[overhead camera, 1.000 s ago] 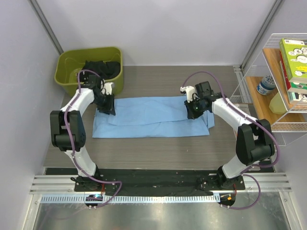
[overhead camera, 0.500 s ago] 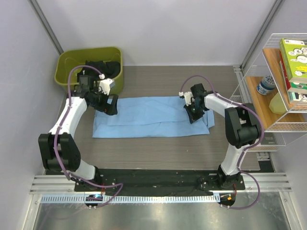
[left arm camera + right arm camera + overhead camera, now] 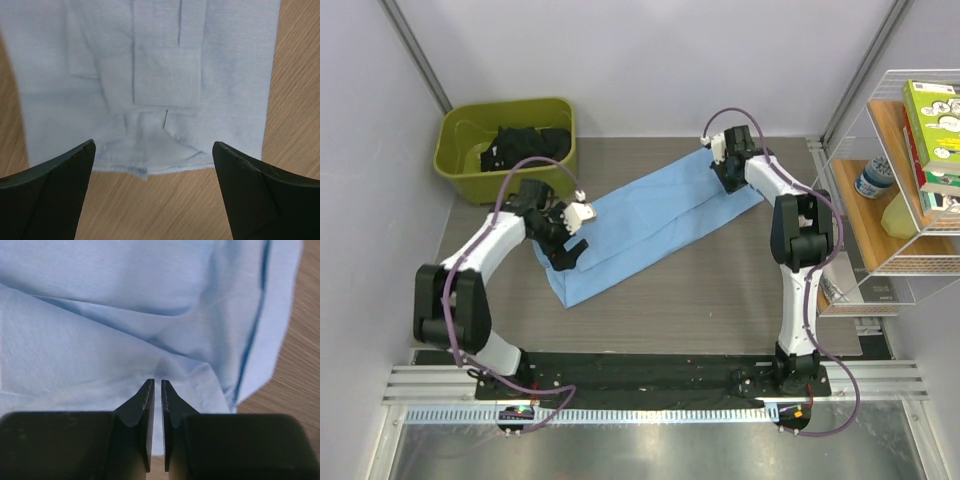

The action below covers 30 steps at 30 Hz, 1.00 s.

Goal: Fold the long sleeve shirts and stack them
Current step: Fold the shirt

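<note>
One shirt (image 3: 650, 215) slants away from the bin (image 3: 455, 150): your left gripper (image 3: 153, 145) gapes over the bin-side end, right gripper's (image 3: 157, 383) barely open just over the other.

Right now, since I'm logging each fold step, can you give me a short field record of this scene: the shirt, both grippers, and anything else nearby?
shirt: light blue long sleeve shirt, folded into a long strip, lying diagonally on the table from near-left to far-right
left gripper: open, over the strip's near-left end, a cuff in its view
right gripper: slightly open over the shirt's far-right end, cloth free beneath its tips
bin: green, far left, dark clothing inside
</note>
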{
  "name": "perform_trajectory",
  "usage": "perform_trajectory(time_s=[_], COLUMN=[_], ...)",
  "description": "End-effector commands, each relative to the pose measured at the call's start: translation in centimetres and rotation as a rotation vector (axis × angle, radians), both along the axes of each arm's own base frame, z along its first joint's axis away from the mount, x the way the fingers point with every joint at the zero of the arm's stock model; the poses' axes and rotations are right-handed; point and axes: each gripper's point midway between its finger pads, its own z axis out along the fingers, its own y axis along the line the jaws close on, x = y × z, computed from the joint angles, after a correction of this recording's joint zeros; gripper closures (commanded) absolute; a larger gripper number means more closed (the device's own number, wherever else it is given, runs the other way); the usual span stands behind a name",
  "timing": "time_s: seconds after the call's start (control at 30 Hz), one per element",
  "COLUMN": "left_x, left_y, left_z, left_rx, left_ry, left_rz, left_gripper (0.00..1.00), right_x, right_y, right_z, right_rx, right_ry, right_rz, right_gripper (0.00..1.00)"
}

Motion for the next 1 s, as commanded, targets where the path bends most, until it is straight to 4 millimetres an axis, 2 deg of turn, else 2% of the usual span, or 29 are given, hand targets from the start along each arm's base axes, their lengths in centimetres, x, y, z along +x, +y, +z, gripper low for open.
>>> perform_trajectory(time_s=[0.0, 0.03, 0.07, 0.1, 0.13, 0.2, 0.23, 0.27, 0.33, 0.37, 0.47, 0.5, 0.57, 0.6, 0.67, 0.7, 0.77, 0.83, 0.87, 0.9, 0.93, 0.97], left_x=[3.2, 3.7, 4.0, 4.2, 4.2, 3.9, 3.6, 2.8, 0.8, -0.9, -5.6, -7.4, -9.7, -11.3, -13.7, -14.2, -15.2, -14.7, -14.3, -13.2, -12.8, -12.0], left_y=[-2.0, -2.0, -2.2, -2.3, -2.7, -2.3, -2.0, -1.3, -1.3, -1.1, -2.2, -3.6, -5.5, -8.3, -11.1, -14.6, -17.9, -21.3, -22.1, -22.1, -21.9, -22.3], left_z=[-2.0, -2.7, -3.2, -4.7, -5.5, -7.6, -8.2, -9.1, -10.0, -10.7, -11.4, -11.4, -11.1, -10.6, -9.8, -8.4, -6.8, -3.5, -1.4, 0.1, 1.1, 2.4], left_rx=[0.094, 0.128, 0.149, 0.176, 0.207, 0.297, 0.327, 0.377, 0.424, 0.444, 0.484, 0.490, 0.477, 0.443, 0.406, 0.363, 0.278, 0.120, 0.045, -0.026, -0.074, -0.146], left_ry=[-0.012, -0.008, -0.006, 0.021, 0.019, 0.050, 0.066, 0.091, 0.130, 0.171, 0.248, 0.263, 0.294, 0.298, 0.359, 0.322, 0.351, 0.356, 0.338, 0.330, 0.318, 0.282], left_rz=[-0.107, -0.099, -0.112, -0.120, -0.134, -0.165, -0.178, -0.192, -0.253, -0.280, -0.363, -0.428, -0.456, -0.523, -0.535, -0.584, -0.564, -0.534, -0.507, -0.470, -0.443, -0.431], left_gripper=[0.03, 0.06, 0.10, 0.11, 0.12, 0.15, 0.17, 0.20, 0.22, 0.23, 0.23, 0.23, 0.23, 0.24, 0.25, 0.25, 0.24, 0.21, 0.20, 0.20, 0.15, 0.12], right_x=[0.0, -0.8, -1.5, -1.9, -2.6, -3.7, -4.3, -4.7, -5.4, -5.8, -6.3, -6.3, -6.8, -6.6, -6.8, -6.6, -6.5, -6.0, -5.9, -5.4, -5.1, -4.9], right_y=[0.1, 0.2, 0.2, 0.2, 0.1, -0.1, -0.4, -0.7, -0.8, -0.9, -1.5, -1.7, -1.9, -2.0, -2.1, -2.2, -2.0, -1.4, -1.2, -1.3, -1.3, -1.6], right_z=[9.1, 8.9, 10.2, 10.4, 9.9, 10.1, 9.7, 9.5, 9.1, 8.8, 7.9, 7.8, 6.6, 6.5, 5.5, 5.4, 4.5, 4.3, 2.9, 2.7, 2.0, 0.4], right_rx=[0.051, 0.067, 0.080, 0.086, 0.091, 0.094, 0.092, 0.089, 0.127, 0.136, 0.146, 0.144, 0.133, 0.127, 0.115, 0.115, 0.121, 0.149, 0.147, 0.134, 0.124, 0.109], right_ry=[-0.150, -0.134, -0.149, -0.145, -0.124, -0.108, -0.090, -0.076, -0.040, -0.016, 0.026, 0.035, 0.084, 0.089, 0.127, 0.127, 0.154, 0.162, 0.193, 0.188, 0.194, 0.216], right_rz=[-0.012, -0.021, -0.023, -0.031, -0.036, -0.043, -0.050, -0.056, -0.054, -0.058, -0.068, -0.063, -0.056, -0.052, -0.051, -0.053, -0.047, -0.031, -0.028, -0.031, -0.030, -0.035], right_gripper=[0.81, 0.81, 0.81, 0.81, 0.81, 0.81, 0.81, 0.81, 0.81, 0.81, 0.82, 0.82, 0.84, 0.84, 0.85, 0.86, 0.86, 0.86, 0.86, 0.88, 0.90, 0.91])
